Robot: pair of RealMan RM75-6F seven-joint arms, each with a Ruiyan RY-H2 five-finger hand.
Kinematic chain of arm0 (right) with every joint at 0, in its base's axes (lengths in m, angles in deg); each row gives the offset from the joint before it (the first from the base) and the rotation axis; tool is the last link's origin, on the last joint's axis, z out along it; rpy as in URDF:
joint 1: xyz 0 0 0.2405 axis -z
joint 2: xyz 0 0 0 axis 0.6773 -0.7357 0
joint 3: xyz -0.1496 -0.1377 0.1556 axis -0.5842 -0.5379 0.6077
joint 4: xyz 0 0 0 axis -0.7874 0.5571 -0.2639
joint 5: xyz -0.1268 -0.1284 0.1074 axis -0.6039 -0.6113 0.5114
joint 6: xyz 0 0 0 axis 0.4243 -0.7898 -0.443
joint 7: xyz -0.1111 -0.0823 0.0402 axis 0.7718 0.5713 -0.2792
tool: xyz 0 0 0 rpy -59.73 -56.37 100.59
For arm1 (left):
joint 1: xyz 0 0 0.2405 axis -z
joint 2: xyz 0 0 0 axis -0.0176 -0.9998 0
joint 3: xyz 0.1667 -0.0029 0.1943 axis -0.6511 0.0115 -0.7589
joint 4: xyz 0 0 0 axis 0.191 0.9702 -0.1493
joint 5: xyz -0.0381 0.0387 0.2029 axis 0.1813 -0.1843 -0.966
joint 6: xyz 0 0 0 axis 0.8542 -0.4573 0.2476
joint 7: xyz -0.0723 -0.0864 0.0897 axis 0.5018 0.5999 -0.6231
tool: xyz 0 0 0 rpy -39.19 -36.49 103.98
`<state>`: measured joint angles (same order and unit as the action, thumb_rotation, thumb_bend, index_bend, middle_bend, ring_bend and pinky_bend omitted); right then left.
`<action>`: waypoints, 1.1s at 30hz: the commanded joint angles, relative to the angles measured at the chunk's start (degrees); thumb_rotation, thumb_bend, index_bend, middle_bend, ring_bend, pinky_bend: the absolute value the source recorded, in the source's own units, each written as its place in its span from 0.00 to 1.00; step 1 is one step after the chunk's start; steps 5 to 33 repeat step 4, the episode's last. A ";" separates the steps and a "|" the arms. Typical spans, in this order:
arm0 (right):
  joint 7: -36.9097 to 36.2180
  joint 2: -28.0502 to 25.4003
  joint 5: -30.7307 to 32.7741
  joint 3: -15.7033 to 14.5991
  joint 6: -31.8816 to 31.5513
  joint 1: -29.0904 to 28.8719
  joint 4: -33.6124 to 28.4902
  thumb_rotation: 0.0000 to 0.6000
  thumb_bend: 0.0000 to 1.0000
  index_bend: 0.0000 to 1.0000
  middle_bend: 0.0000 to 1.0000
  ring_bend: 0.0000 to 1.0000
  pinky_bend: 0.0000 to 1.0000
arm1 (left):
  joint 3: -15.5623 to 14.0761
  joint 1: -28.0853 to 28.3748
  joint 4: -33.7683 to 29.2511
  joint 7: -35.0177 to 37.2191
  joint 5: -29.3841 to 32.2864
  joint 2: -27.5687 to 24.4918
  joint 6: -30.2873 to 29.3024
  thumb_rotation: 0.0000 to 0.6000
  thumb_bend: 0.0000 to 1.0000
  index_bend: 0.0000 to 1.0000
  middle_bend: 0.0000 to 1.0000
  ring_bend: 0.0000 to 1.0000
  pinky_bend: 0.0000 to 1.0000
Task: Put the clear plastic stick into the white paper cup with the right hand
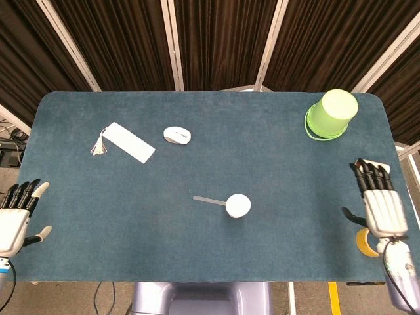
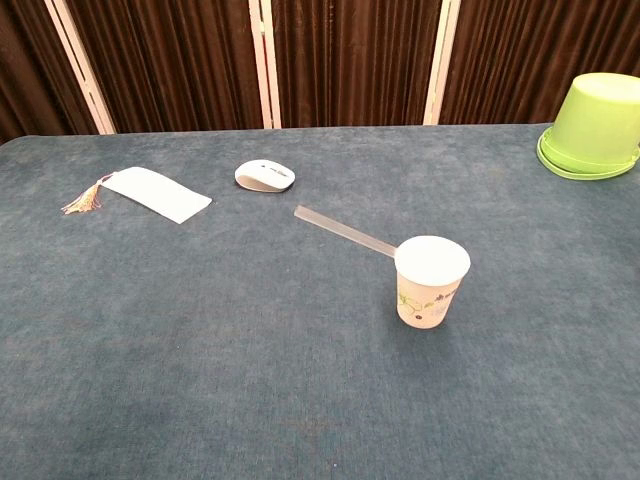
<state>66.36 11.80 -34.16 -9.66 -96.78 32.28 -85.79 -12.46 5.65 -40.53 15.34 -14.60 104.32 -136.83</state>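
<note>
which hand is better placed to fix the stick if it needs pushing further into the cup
Probably the right, by a narrow margin. The right hand hovers open at the right table edge, seemingly slightly nearer the white paper cup than the open left hand. The clear plastic stick juts leftward from the cup.

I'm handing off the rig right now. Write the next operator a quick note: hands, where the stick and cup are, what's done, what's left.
Left hand: open, holds nothing, at the table's near left edge.
Right hand: open, holds nothing, at the near right edge, over the tape roll.
White paper cup: upright, mid-table.
Clear plastic stick: one end in the cup, leaning out over its rim toward the white mouse.
Done: stick is in the cup.
Left: nothing apparent.
</note>
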 commanded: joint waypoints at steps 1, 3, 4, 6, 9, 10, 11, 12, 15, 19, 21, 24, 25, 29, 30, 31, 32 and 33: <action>2.45 0.18 -2.41 -1.39 -2.87 1.48 1.97 1.00 0.16 0.00 0.00 0.00 0.00 | 0.05 -0.03 0.15 -0.16 -0.02 0.12 -0.12 1.00 0.22 0.00 0.00 0.00 0.00; 2.92 0.51 -2.94 -1.73 -3.50 1.73 2.40 1.00 0.16 0.00 0.00 0.00 0.00 | 0.14 -0.10 0.27 -0.28 0.06 0.17 -0.30 1.00 0.22 0.00 0.00 0.00 0.00; 3.11 0.75 -3.00 -1.85 -3.64 1.79 2.64 1.00 0.16 0.00 0.00 0.00 0.00 | 0.19 -0.15 0.32 -0.29 0.13 0.22 -0.41 1.00 0.22 0.00 0.00 0.00 0.00; 3.11 0.75 -3.00 -1.85 -3.64 1.79 2.64 1.00 0.16 0.00 0.00 0.00 0.00 | 0.19 -0.15 0.32 -0.29 0.13 0.22 -0.41 1.00 0.22 0.00 0.00 0.00 0.00; 3.11 0.75 -3.00 -1.85 -3.64 1.79 2.64 1.00 0.16 0.00 0.00 0.00 0.00 | 0.19 -0.15 0.32 -0.29 0.13 0.22 -0.41 1.00 0.22 0.00 0.00 0.00 0.00; 3.11 0.75 -3.00 -1.85 -3.64 1.79 2.64 1.00 0.16 0.00 0.00 0.00 0.00 | 0.19 -0.15 0.32 -0.29 0.13 0.22 -0.41 1.00 0.22 0.00 0.00 0.00 0.00; 3.11 0.75 -3.00 -1.85 -3.64 1.79 2.64 1.00 0.16 0.00 0.00 0.00 0.00 | 0.19 -0.15 0.32 -0.29 0.13 0.22 -0.41 1.00 0.22 0.00 0.00 0.00 0.00; 3.11 0.75 -3.00 -1.85 -3.64 1.79 2.64 1.00 0.16 0.00 0.00 0.00 0.00 | 0.19 -0.15 0.32 -0.29 0.13 0.22 -0.41 1.00 0.22 0.00 0.00 0.00 0.00; 3.11 0.75 -3.00 -1.85 -3.64 1.79 2.64 1.00 0.16 0.00 0.00 0.00 0.00 | 0.19 -0.15 0.32 -0.29 0.13 0.22 -0.41 1.00 0.22 0.00 0.00 0.00 0.00; 3.11 0.75 -3.00 -1.85 -3.64 1.79 2.64 1.00 0.16 0.00 0.00 0.00 0.00 | 0.19 -0.15 0.32 -0.29 0.13 0.22 -0.41 1.00 0.22 0.00 0.00 0.00 0.00; 3.11 0.75 -3.00 -1.85 -3.64 1.79 2.64 1.00 0.16 0.00 0.00 0.00 0.00 | 0.19 -0.15 0.32 -0.29 0.13 0.22 -0.41 1.00 0.22 0.00 0.00 0.00 0.00; 3.11 0.75 -3.00 -1.85 -3.64 1.79 2.64 1.00 0.16 0.00 0.00 0.00 0.00 | 0.19 -0.15 0.32 -0.29 0.13 0.22 -0.41 1.00 0.22 0.00 0.00 0.00 0.00; 3.11 0.75 -3.00 -1.85 -3.64 1.79 2.64 1.00 0.16 0.00 0.00 0.00 0.00 | 0.19 -0.15 0.32 -0.29 0.13 0.22 -0.41 1.00 0.22 0.00 0.00 0.00 0.00; 3.11 0.75 -3.00 -1.85 -3.64 1.79 2.64 1.00 0.16 0.00 0.00 0.00 0.00 | 0.19 -0.15 0.32 -0.29 0.13 0.22 -0.41 1.00 0.22 0.00 0.00 0.00 0.00; 3.11 0.75 -3.00 -1.85 -3.64 1.79 2.64 1.00 0.16 0.00 0.00 0.00 0.00 | 0.19 -0.15 0.32 -0.29 0.13 0.22 -0.41 1.00 0.22 0.00 0.00 0.00 0.00; 3.11 0.75 -3.00 -1.85 -3.64 1.79 2.64 1.00 0.16 0.00 0.00 0.00 0.00 | 0.19 -0.15 0.32 -0.29 0.13 0.22 -0.41 1.00 0.22 0.00 0.00 0.00 0.00; 3.11 0.75 -3.00 -1.85 -3.64 1.79 2.64 1.00 0.16 0.00 0.00 0.00 0.00 | 0.19 -0.15 0.32 -0.29 0.13 0.22 -0.41 1.00 0.22 0.00 0.00 0.00 0.00; 3.11 0.75 -3.00 -1.85 -3.64 1.79 2.64 1.00 0.16 0.00 0.00 0.00 0.00 | 0.19 -0.15 0.32 -0.29 0.13 0.22 -0.41 1.00 0.22 0.00 0.00 0.00 0.00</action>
